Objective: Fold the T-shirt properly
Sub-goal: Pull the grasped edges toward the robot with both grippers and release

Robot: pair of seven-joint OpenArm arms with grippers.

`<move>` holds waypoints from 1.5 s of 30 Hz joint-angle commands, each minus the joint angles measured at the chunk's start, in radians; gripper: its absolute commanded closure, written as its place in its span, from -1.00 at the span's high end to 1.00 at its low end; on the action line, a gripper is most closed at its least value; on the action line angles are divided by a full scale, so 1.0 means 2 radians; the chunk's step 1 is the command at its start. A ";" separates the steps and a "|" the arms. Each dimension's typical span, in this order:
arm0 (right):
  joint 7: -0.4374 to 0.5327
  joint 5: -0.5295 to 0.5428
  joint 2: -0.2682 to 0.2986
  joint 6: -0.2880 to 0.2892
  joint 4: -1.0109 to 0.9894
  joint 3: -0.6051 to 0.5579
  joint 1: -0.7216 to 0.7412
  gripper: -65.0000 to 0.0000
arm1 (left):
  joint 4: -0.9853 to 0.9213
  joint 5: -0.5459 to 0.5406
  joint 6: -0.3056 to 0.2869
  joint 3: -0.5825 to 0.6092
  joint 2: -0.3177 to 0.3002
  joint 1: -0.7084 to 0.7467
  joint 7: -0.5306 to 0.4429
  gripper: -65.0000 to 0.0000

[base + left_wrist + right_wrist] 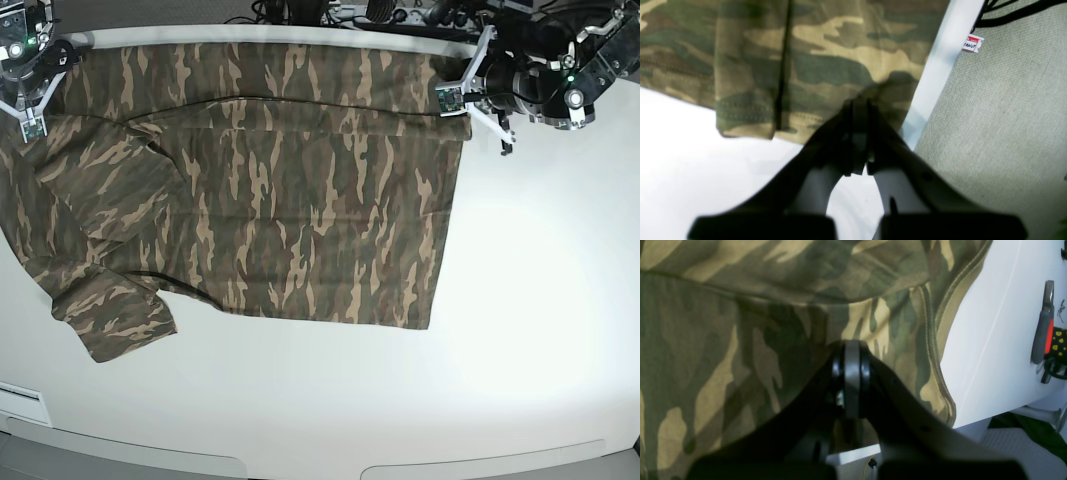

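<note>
The camouflage T-shirt (300, 200) lies spread on the white table (540, 300), hem to the right, one sleeve (115, 320) at the lower left. Its far strip is folded over. My left gripper (452, 100) sits at the far right hem corner. In the left wrist view its dark fingers (858, 103) are pressed together on the T-shirt's hem (840, 50). My right gripper (30, 122) is at the far left edge. In the right wrist view its jaws (851, 343) are shut, with camouflage cloth (723, 356) bunched around the tips.
The table's far edge (940, 66) runs just beside the left gripper, with grey floor (1000, 116), black cables (1013, 13) and a small label (973, 43) beyond. Pliers with a red and grey handle (1043, 330) lie near the right gripper. Cables and gear (380, 12) line the back.
</note>
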 commanded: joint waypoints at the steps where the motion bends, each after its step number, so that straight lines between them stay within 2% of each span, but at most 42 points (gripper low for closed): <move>1: -0.048 0.031 -0.002 0.023 -0.010 -0.006 -0.013 -1.00 | 0.008 -0.009 0.002 -0.004 -0.008 0.000 0.003 -1.00; 6: -0.047 0.020 -0.002 0.027 -0.010 -0.006 -0.011 -1.00 | 0.009 -0.058 0.002 -0.004 -0.008 0.002 0.023 -1.00; 8: -0.046 0.006 -0.002 0.021 -0.010 -0.006 -0.010 -1.00 | 0.009 -0.061 0.002 -0.004 -0.008 0.012 0.024 -1.00; 16: -0.040 -0.006 -0.002 0.016 -0.010 -0.006 -0.010 -1.00 | 0.027 -0.025 0.004 -0.004 -0.008 0.040 0.024 -1.00; 19: -0.041 -0.006 -0.002 0.005 -0.010 -0.006 -0.010 -1.00 | 0.036 0.012 0.030 -0.004 -0.008 0.040 0.022 -1.00; 24: -0.044 -0.009 -0.002 0.005 -0.009 -0.006 -0.009 -1.00 | 0.039 0.052 0.038 -0.004 -0.008 0.040 0.022 -1.00; 27: -0.067 -0.026 -0.001 -0.004 0.009 -0.003 -0.007 -1.00 | 0.044 0.053 0.038 -0.004 -0.008 0.040 0.022 -1.00; 31: -0.074 -0.051 -0.001 -0.017 0.052 0.011 -0.008 -1.00 | 0.061 0.053 0.038 -0.004 -0.008 0.040 0.022 -1.00; 35: -0.072 -0.051 -0.001 -0.017 0.102 0.035 -0.007 -1.00 | 0.076 0.053 0.038 -0.004 -0.008 0.040 0.022 -1.00; 37: -0.054 -0.051 -0.001 -0.022 0.123 0.049 -0.007 -1.00 | 0.080 0.053 0.039 -0.004 -0.008 0.040 0.022 -1.00; 40: -0.027 -0.051 -0.001 -0.037 0.147 0.071 -0.007 -1.00 | 0.090 0.070 0.072 -0.005 -0.008 0.040 0.016 -1.00; 43: -0.020 -0.058 -0.001 -0.049 0.165 0.089 -0.007 -1.00 | 0.096 0.126 0.133 -0.018 -0.008 0.040 -0.023 -1.00; 45: -0.020 -0.058 -0.001 -0.055 0.174 0.096 -0.007 -1.00 | 0.096 0.140 0.175 -0.040 -0.006 0.040 -0.054 -1.00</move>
